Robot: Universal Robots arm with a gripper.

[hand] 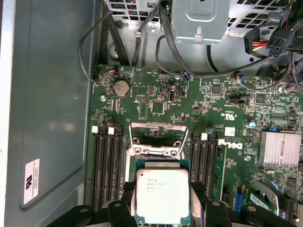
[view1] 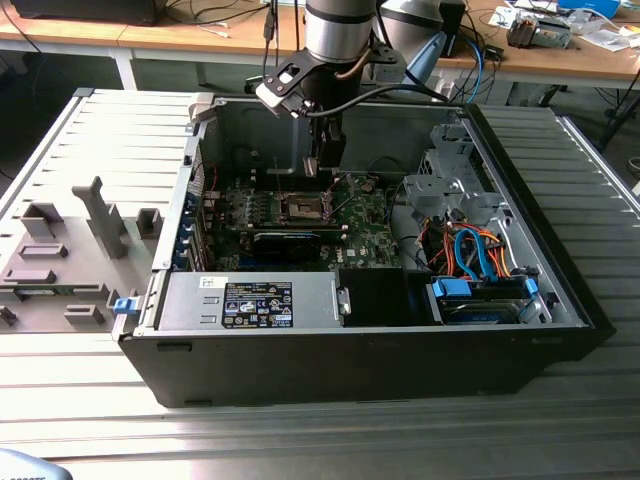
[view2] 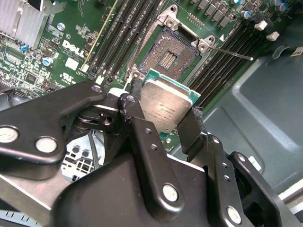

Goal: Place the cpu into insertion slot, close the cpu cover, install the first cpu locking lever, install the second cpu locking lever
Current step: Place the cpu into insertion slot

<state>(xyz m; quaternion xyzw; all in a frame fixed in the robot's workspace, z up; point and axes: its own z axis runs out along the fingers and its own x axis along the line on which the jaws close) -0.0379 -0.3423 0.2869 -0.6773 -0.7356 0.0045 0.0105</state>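
We found the cpu [view2: 165, 106] pinched by two opposite edges between the gripper's [view2: 163, 112] black fingers [view2: 138, 119], its dull metal top turned toward the second wrist view. The fingers were closed on the chip and on nothing else. The chip was off the board, clear of everything beneath it.

The relation that mattered was chip to socket. In the second wrist view the insertion slot [view2: 171, 56] lay just beyond the chip's far edge, its brownish pin field uncovered and nothing seated in it. The two were near but apart. In the exterior view the gripper [view1: 327, 165] hung inside the open computer case [view1: 560, 290], over the green board [view1: 365, 240] and just beside the insertion slot [view1: 303, 207]. The case itself sat on the ribbed metal surface [view1: 300, 440].

The chip is square, so it has no long axis to speak of. We judged that its edges ran roughly parallel to the socket's rim in the first wrist view, where the cpu [hand: 162, 194] sat between the memory slots [hand: 108, 165].

As for writing, the chip's top carried fine grey print, the board had white lettering [view2: 75, 45], and a white sticker [hand: 31, 181] clung to the case wall (we made out none of it reliably enough to quote).
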